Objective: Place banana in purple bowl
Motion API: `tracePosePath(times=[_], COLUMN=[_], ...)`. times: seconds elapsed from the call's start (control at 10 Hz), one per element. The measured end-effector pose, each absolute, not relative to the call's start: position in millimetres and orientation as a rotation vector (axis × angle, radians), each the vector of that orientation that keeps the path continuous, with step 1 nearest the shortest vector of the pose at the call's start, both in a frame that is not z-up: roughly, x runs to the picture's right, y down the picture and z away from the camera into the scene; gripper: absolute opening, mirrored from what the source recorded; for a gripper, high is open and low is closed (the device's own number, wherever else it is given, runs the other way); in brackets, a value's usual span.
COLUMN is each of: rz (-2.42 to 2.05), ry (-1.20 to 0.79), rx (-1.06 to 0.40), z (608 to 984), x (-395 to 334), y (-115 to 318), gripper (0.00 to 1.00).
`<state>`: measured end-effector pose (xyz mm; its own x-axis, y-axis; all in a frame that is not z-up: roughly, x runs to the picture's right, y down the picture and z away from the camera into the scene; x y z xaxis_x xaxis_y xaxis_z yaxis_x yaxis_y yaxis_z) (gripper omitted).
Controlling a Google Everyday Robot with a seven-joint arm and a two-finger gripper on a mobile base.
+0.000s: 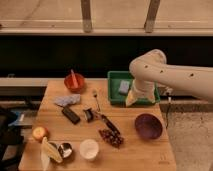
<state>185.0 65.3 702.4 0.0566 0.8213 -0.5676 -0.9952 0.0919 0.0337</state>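
Observation:
The banana (49,150) is pale yellow and lies at the table's front left corner, leaning against a small metal bowl (64,149). The purple bowl (148,126) stands at the right side of the table and looks empty. My white arm reaches in from the right. My gripper (131,98) hangs over the front edge of the green tray (114,93), above and left of the purple bowl and far from the banana.
A red-orange bowl with a stick (74,81) stands at the back. A white cup (89,149), dark grapes (111,137), a round orange-yellow fruit (40,133), black items (71,115), a fork (95,98) and a blue-grey cloth (67,100) are spread across the wooden table (140,155).

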Motion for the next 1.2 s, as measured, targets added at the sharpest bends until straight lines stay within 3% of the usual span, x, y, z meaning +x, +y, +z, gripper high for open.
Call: tracePosePath(times=[0.5,0.9,1.2], rz=[1.391,1.202,1.048], ry=[0.508,0.447,0.377], rx=[-0.431,-0.485,-0.558], z=[699,690,657], x=[169,68,-15], y=[65,68,92], gripper=[0.76,0.76,0.76])
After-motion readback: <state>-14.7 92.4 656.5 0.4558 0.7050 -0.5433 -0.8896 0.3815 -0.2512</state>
